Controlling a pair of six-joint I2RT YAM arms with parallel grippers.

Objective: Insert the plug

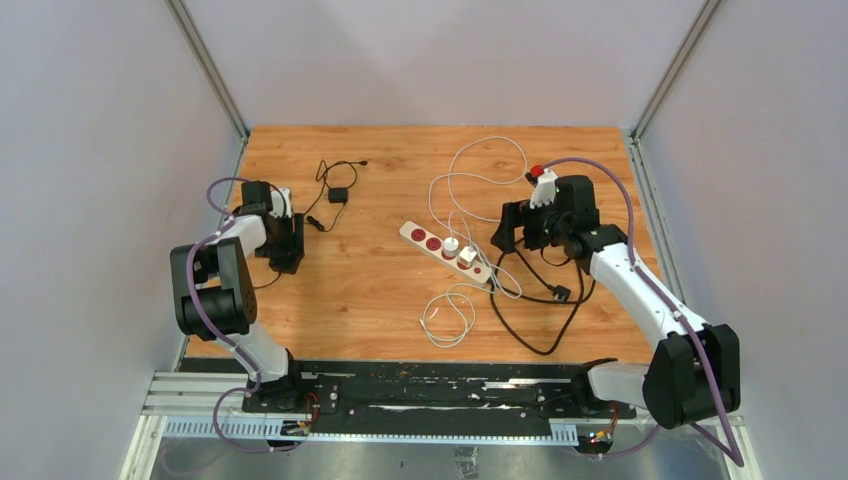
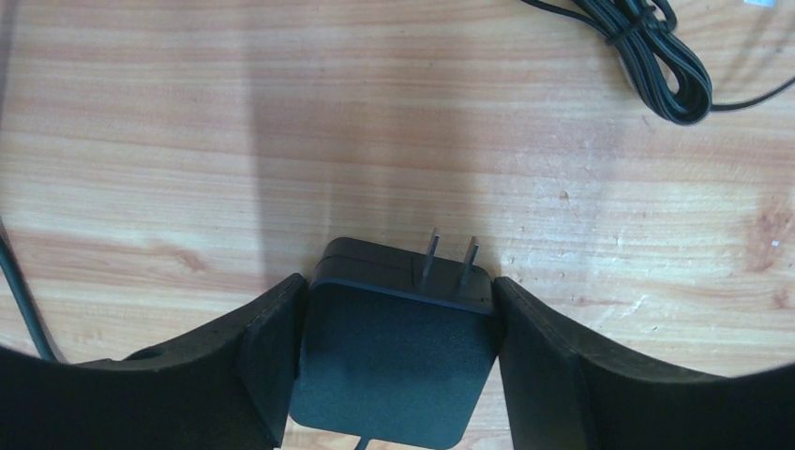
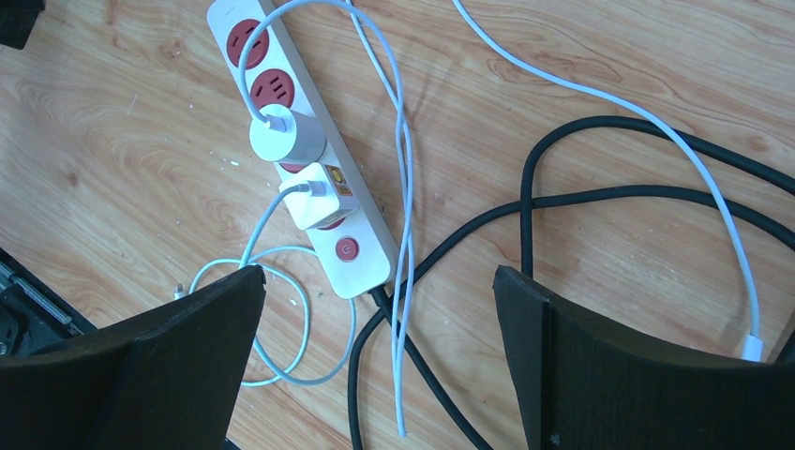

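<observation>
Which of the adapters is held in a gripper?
The black two-prong adapter, clamped in the left gripper. The round white charger and the square white charger are plugged into the power strip.

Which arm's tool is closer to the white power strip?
Right. The right tool hovers open just beside the power strip's switch end; the left tool is well off to its left, clamped on a black adapter.
</observation>
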